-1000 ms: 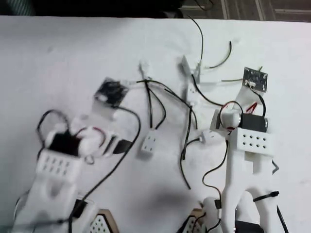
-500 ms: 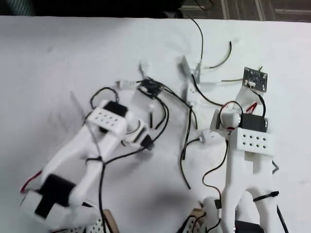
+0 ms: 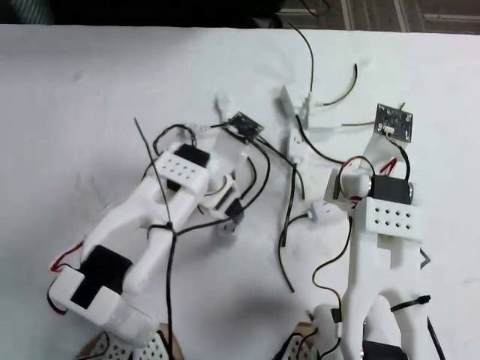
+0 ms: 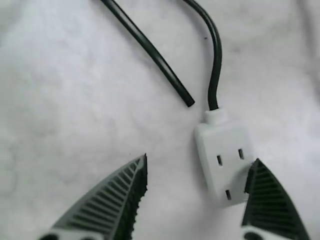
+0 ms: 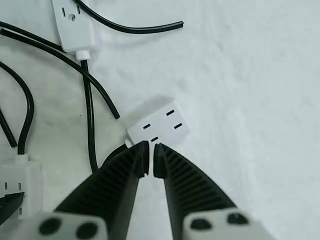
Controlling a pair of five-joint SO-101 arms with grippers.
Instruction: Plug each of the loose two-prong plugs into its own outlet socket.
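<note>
Since the left arm's jaws stand spread either side of a white plastic outlet socket block (image 4: 222,162) with a black cord (image 4: 216,60) on the white cloth worktop (image 4: 60,90), a grab looks intended. The right arm's jaws are pinched together, empty, just beside another white socket block (image 5: 159,125). The left wrist view gives the first block's slots, where the high view has the arm over it.

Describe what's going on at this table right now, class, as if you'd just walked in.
Two robot arms sit among loose black cords on a cloth-covered table. The left gripper is open and straddles a white outlet socket that lies flat. The right gripper is shut at the edge of another socket block. It pinches nothing there.
</note>
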